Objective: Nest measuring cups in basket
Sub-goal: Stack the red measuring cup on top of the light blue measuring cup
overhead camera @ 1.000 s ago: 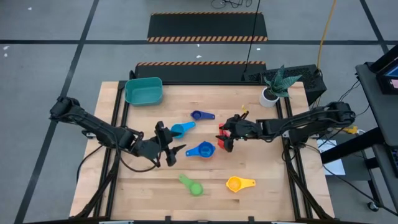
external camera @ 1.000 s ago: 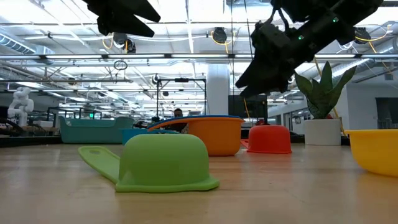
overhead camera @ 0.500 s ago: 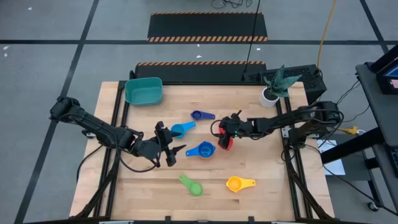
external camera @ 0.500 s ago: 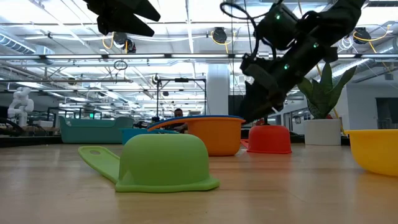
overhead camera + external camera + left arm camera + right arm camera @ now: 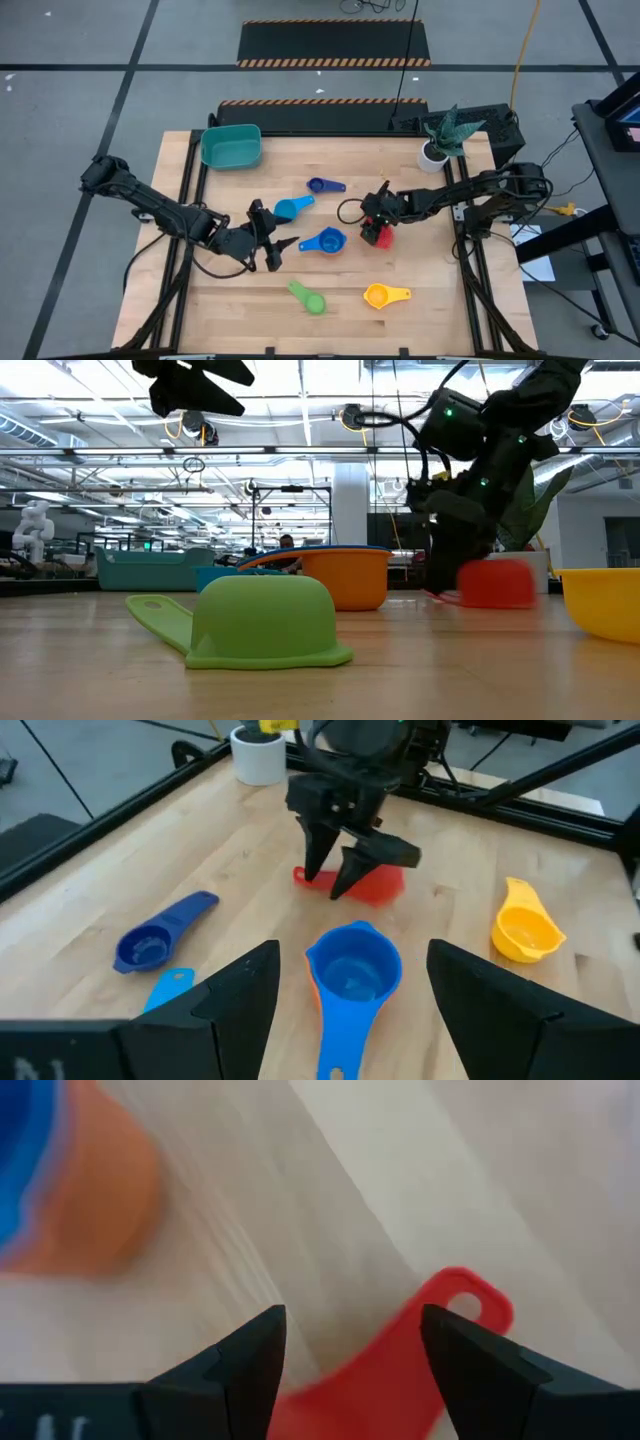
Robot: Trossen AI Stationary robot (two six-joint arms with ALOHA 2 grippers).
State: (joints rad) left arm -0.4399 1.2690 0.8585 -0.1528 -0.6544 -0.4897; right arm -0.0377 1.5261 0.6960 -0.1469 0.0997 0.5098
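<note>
The right claw (image 5: 340,870) stood spread over the red cup (image 5: 378,883) on the counter (image 5: 440,300), straddling its handle; the left claw (image 5: 276,249) hovered spread, empty.

Bare wood surrounds the basket (image 5: 231,147); right claw (image 5: 374,222) crowds the red cup (image 5: 381,236)

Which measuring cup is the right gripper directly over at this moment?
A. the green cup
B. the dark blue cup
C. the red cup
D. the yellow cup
C: the right gripper stands open over the red cup, its handle between the fingers in the right wrist view.
</note>
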